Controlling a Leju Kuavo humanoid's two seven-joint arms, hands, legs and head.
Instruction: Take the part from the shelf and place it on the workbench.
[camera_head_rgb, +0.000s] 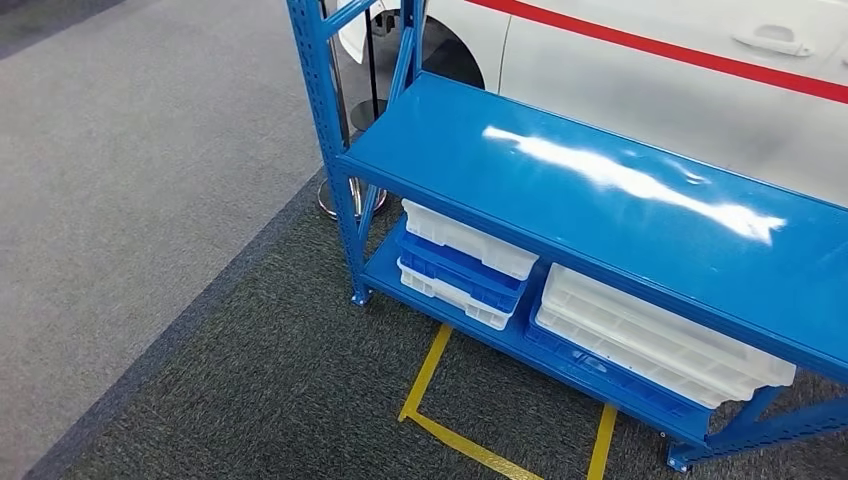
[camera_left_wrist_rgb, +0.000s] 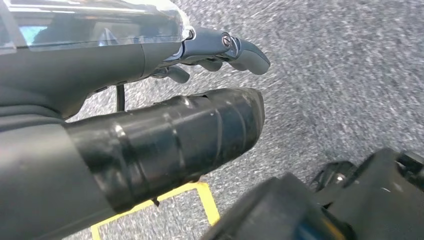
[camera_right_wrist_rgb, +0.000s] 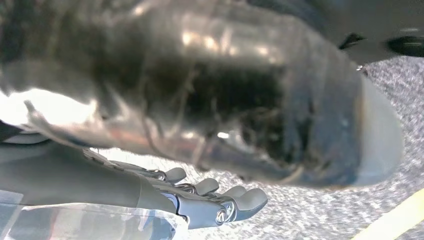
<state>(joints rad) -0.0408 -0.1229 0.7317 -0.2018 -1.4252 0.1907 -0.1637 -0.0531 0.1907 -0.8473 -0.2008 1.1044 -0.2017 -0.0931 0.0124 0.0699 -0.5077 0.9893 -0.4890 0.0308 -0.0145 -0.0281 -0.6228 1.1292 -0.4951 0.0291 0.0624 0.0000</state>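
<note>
Stacking trays (camera_head_rgb: 470, 262) under blue shelf (camera_head_rgb: 600, 190)

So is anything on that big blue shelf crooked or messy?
A little. On the blue shelf, the lower level holds stacked trays. The left tray stack sits unevenly, its layers shifted rather than lined up. The right tray stack looks tidier. Nothing looks spilled or broken, and the top level is bare.

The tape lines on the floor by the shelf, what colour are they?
Yellow. The tape lines mark a box outline on the dark carpet in front of the blue shelf, clearest in the head view.
</note>
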